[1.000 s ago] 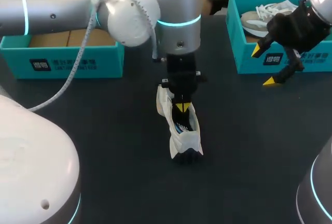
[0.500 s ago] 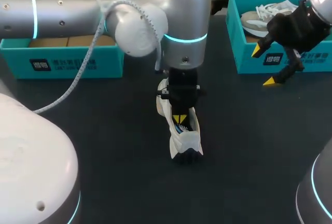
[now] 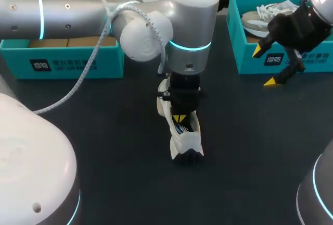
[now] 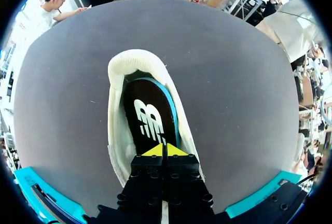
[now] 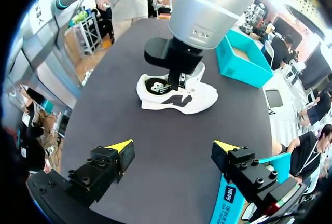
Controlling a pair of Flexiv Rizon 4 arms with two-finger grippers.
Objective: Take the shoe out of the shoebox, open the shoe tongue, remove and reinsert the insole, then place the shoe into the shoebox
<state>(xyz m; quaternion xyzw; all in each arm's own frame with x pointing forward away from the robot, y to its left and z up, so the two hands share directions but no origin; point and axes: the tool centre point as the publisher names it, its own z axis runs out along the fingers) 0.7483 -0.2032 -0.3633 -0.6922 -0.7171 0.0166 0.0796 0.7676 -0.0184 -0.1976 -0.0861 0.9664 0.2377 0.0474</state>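
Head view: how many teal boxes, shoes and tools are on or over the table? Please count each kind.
Teal boxes: 2 (left box; right box)
Shoes: 2 (white shoe on the table; pale shoe in the right box)
Tools: 2 (left tool; right tool)
Total: 6

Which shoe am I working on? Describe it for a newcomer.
In the middle of the dark table, a white shoe lies under the left tool. Unlike the other shoe in the right-hand teal shoebox, it is outside any box, black insole showing.
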